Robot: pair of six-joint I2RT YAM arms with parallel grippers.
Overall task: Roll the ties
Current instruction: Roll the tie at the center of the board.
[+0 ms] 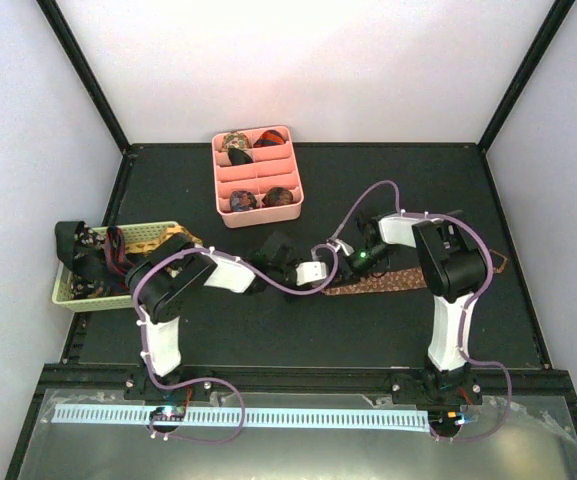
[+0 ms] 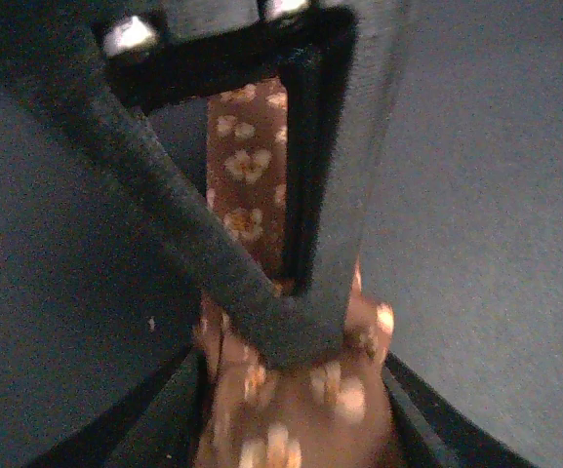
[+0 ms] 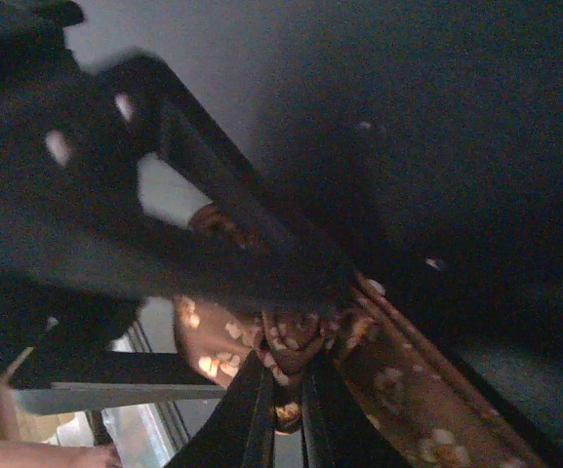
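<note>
A brown tie [image 1: 408, 279] with pale flowers lies flat on the dark mat, running right from both grippers. My left gripper [image 1: 320, 272] and right gripper [image 1: 353, 265] meet at its left end. In the left wrist view the bunched end of the tie [image 2: 252, 175] fills the space between my left gripper's [image 2: 296, 429] jaws, with the right gripper's fingers [image 2: 291, 331] pressing on it from above. In the right wrist view my right gripper [image 3: 291, 414] is shut on a fold of the tie [image 3: 408, 390], beside the blurred left gripper [image 3: 252, 253].
A pink divided tray [image 1: 293, 175] at the back holds several rolled ties [image 1: 236, 142]. A pale woven basket [image 1: 158, 235] at the left edge holds a heap of dark unrolled ties [image 1: 93, 260]. White walls stand on three sides of the mat.
</note>
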